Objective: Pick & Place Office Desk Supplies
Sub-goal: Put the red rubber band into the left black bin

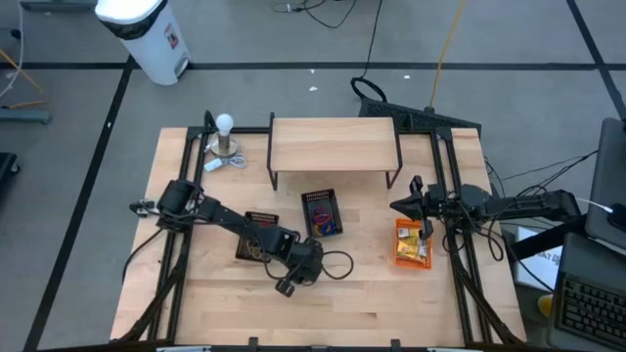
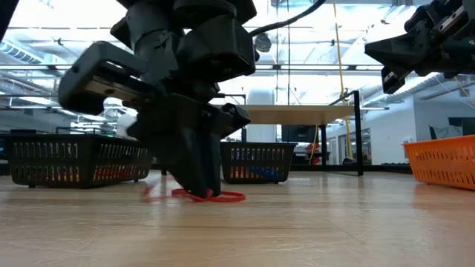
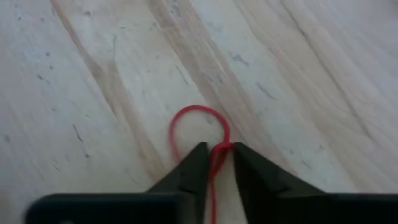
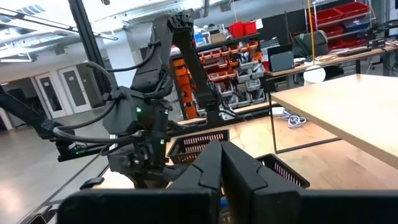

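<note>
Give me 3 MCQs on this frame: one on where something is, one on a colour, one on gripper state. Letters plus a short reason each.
1. Where is the left gripper?
A. Over the orange basket
B. Down at the tabletop, in front of the black baskets
C. Above the wooden shelf

2. What colour is the rubber band between its fingers?
A. Red
B. Purple
C. Yellow

3. How is the right gripper?
A. Wide open
B. Shut on a packet
C. Shut, holding nothing

Key:
1 B, the high view shows the left arm reaching to the front middle of the table, and the low view shows it touching down.
2 A, the left wrist view shows a red loop pinched at the fingertips.
3 C, the right wrist view shows the fingers together with nothing between them.
</note>
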{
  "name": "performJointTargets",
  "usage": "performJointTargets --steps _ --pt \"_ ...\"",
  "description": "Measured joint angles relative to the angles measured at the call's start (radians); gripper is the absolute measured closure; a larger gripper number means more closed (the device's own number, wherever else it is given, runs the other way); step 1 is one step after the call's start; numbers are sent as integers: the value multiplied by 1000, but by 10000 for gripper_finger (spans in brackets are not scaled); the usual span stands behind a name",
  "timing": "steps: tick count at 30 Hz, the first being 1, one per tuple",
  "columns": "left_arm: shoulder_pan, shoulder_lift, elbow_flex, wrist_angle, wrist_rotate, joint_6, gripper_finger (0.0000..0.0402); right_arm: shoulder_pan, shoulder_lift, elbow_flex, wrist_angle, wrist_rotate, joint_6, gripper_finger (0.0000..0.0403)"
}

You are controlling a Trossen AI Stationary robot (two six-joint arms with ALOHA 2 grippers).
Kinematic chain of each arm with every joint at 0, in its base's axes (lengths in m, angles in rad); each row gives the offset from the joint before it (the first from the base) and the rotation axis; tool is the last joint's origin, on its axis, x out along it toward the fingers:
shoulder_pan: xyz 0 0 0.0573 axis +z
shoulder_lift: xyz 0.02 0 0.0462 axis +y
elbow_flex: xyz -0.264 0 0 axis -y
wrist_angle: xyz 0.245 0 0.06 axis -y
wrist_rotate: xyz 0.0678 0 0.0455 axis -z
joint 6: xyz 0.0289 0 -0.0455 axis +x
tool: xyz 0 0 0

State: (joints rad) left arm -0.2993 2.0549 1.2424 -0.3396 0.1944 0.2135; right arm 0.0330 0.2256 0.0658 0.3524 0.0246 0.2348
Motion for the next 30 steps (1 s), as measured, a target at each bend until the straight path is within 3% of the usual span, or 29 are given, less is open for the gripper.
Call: performJointTargets --steps 4,10,23,30 --pt "-3 9 0 -1 23 19 391 0 0 0 -6 0 0 403" --pt "-26 -79 -10 -13 -30 20 398 0 0 0 -6 0 0 403" --pt "-92 -691 -6 -79 -175 42 401 0 -1 0 0 0 -20 403" --pt "-77 -916 -6 -155 -225 59 401 0 -1 0 1 0 -57 403"
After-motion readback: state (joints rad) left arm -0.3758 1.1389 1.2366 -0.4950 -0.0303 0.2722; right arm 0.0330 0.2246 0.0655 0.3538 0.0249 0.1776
